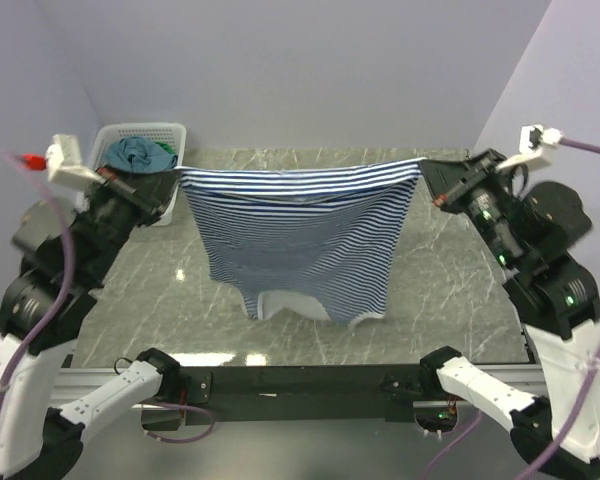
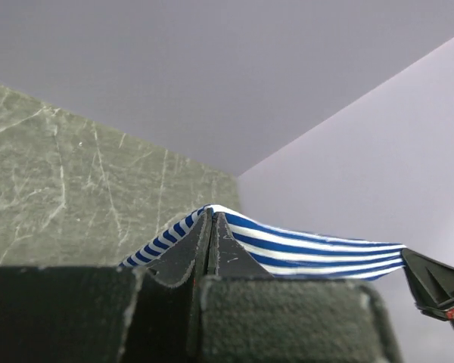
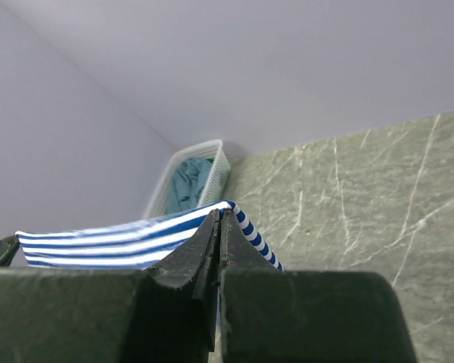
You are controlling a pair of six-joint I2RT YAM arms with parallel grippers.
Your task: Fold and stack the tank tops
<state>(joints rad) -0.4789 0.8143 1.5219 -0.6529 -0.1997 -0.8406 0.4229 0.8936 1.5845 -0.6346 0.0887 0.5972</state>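
A: Gray stone table [image 1: 460,290], pale purple walls. What do the arms do?
B: Both stand high, spread wide. The left claw [image 1: 177,178] and right claw [image 1: 426,166] each pinch tight on a corner of the soft striped tank top [image 1: 300,230], stretched between them, hanging below.

Navy-and-white stripes, unbroken, on striped tank top [image 1: 300,235]. Plain teal-blue on teal-blue top [image 1: 132,152]; plain bright green on green top [image 1: 166,150]. White lattice on basket [image 1: 145,130]. Grey-green marbling, pale veins, on surface [image 1: 460,290]. Black on left hand [image 1: 177,180] and right hand [image 1: 427,172]. Pale lilac on walls [image 1: 300,70].
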